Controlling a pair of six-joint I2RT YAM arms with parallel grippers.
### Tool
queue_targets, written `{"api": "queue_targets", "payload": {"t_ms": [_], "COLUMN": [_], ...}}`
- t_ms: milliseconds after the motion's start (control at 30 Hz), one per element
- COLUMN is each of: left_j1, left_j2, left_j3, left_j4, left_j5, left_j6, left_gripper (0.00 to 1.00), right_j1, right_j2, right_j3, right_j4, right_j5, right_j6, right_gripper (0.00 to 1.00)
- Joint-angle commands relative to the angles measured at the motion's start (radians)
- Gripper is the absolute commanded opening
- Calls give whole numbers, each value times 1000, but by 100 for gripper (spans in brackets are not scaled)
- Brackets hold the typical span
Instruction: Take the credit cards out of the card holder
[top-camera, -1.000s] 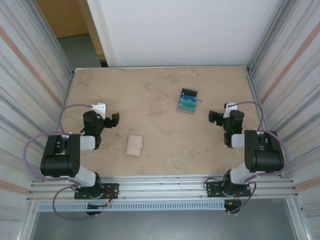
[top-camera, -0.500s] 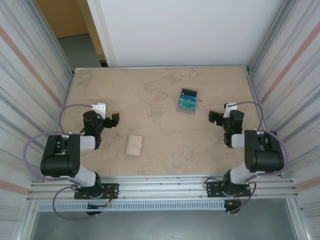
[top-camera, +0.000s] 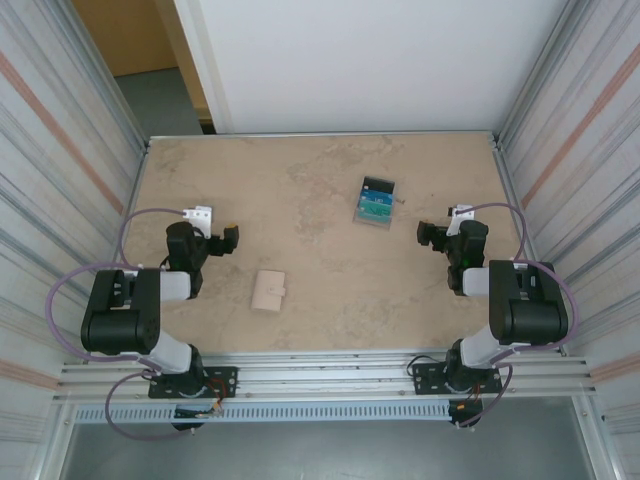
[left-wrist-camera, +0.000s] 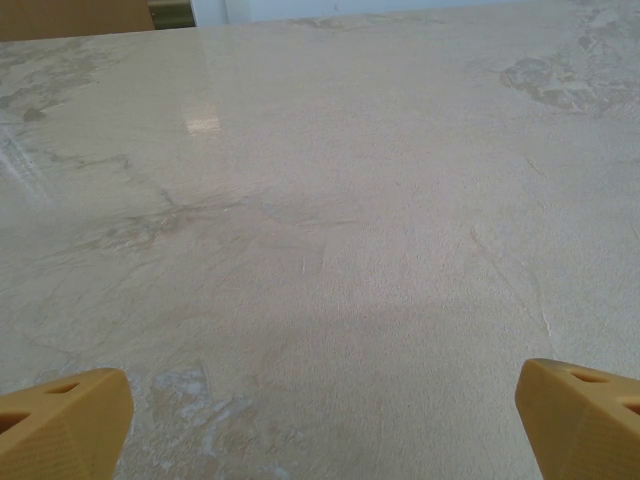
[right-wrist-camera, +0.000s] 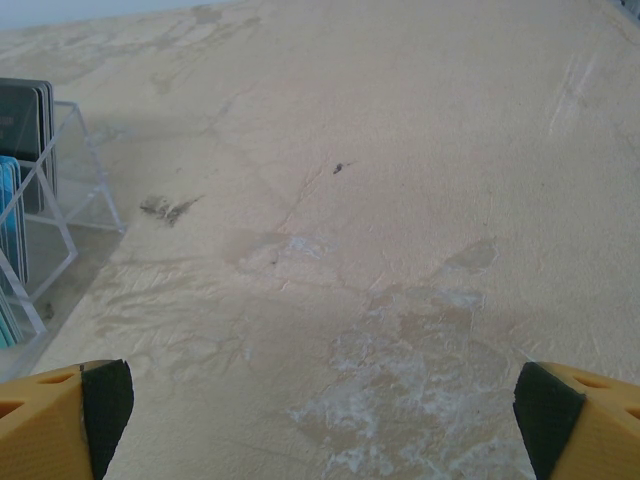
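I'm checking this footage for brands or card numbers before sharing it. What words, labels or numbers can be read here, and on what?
No text can be read in these pictures.
beige wallet: plain, with no print to be seen from above.
clear stand: no label to be seen.
dark and blue-green contents of the stand: any print is too small or blurred to read.

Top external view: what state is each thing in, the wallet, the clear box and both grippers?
card holder, folded shut, lying flat, nothing gripping it.
clear box, upright, cards standing in it.
left gripper, open, empty.
right gripper, open, empty.
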Motion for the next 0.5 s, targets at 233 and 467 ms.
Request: {"api": "queue_targets", "payload": {"t_ms": [233,467], "left_j1": [-6,-4], "left_j2": [0,-90], "left_j3": [10,31], "left_j4": [11,-97], "left_j5": [-14,-61], "left_j6": [-6,-28], "left_gripper": [99,99], "right_j1": [1,1], "right_j2": [4,-23], "right_j3": [20,57], "right_j4": [-3,-87], "right_j5": [5,13], "right_j6": [10,13], "right_gripper": [99,99]}}
